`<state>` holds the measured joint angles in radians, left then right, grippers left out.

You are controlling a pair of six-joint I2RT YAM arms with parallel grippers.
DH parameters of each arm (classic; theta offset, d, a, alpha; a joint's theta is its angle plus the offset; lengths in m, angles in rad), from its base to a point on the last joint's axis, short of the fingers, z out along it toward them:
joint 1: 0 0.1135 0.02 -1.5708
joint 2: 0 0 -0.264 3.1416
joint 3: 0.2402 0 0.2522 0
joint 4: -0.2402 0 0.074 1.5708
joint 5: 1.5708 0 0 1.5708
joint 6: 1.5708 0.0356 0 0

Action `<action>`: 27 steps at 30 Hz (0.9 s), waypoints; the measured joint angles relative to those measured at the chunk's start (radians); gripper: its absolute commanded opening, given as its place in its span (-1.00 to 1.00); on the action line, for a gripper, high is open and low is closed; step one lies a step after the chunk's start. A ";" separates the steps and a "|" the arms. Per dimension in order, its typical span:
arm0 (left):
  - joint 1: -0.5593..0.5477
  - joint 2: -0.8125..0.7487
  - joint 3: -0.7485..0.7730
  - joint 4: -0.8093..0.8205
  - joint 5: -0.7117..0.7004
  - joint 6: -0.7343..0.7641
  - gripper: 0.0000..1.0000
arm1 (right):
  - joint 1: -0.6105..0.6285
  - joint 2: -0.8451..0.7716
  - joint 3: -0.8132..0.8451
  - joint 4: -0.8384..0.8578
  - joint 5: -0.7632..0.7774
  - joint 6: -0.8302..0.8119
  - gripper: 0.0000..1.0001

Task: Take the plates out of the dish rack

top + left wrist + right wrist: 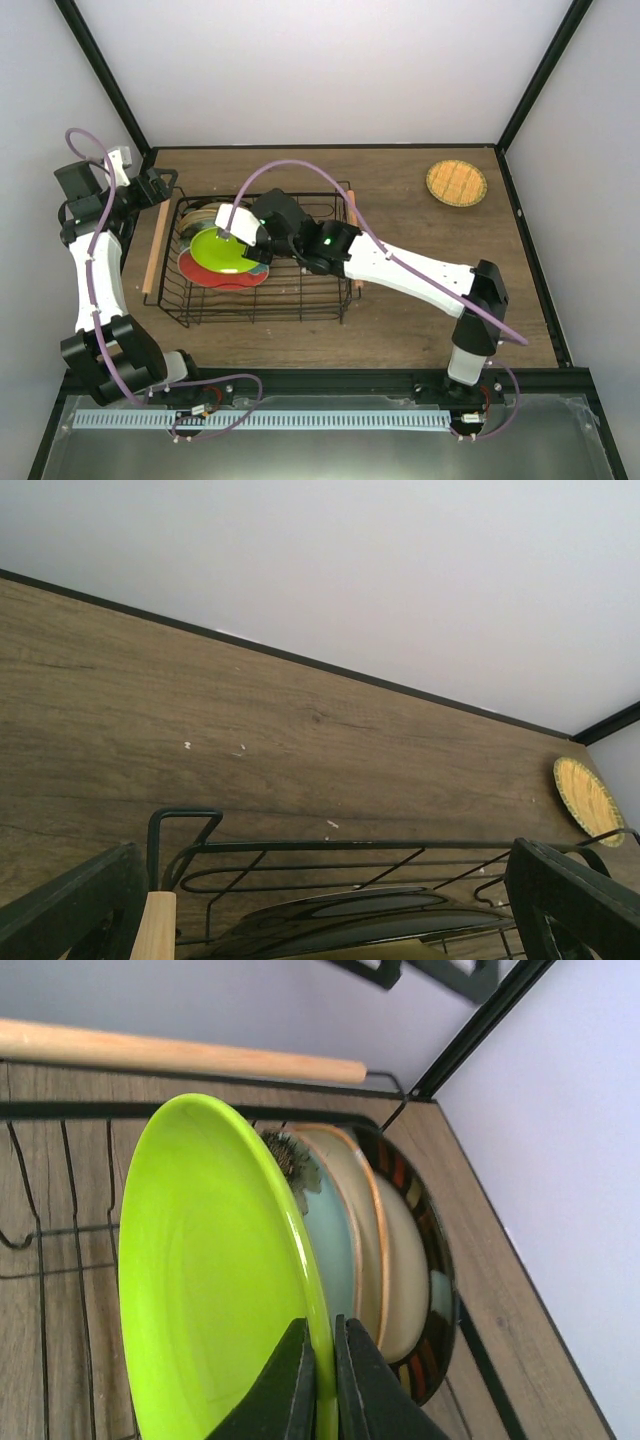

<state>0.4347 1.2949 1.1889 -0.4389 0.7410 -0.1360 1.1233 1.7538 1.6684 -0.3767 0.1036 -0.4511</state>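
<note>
Lower centre, our right gripper pinches the green plate by its rim; tilt it and we clip the rack.

**Q:** Where are the plates?

**A:** They lean together at the left end of the black wire dish rack. The lime-green plate is in front, its rim pinched by the right gripper. The red plate, pale teal plate, beige plate and striped-rim plate crowd it.

**Q:** And the orange one?

**A:** The orange gridded plate lies flat on the tabletop, well apart from the rack.
</note>
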 measured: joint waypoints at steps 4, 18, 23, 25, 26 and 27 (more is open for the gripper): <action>-0.003 0.000 0.000 0.000 0.000 0.000 1.00 | -0.015 -0.023 0.046 -0.022 0.005 0.026 -0.99; -0.003 -0.004 0.000 -0.001 -0.002 0.001 1.00 | -0.558 -0.058 0.308 -0.064 0.012 0.364 -0.99; -0.003 -0.012 0.000 -0.001 -0.002 0.000 1.00 | -0.815 0.034 0.385 -0.120 -0.044 0.549 -0.99; -0.003 -0.017 0.000 -0.001 -0.002 0.000 1.00 | -0.885 0.072 0.394 -0.139 -0.071 0.605 -0.99; -0.003 -0.019 0.000 -0.001 -0.002 0.000 1.00 | -0.925 0.097 0.397 -0.155 -0.087 0.635 -0.99; -0.003 -0.021 0.000 -0.001 -0.002 -0.001 1.00 | -0.958 0.122 0.398 -0.170 -0.100 0.662 -0.99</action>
<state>0.4313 1.2736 1.1889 -0.4400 0.7391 -0.1368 0.1650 1.8759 2.0663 -0.5468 0.0040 0.2108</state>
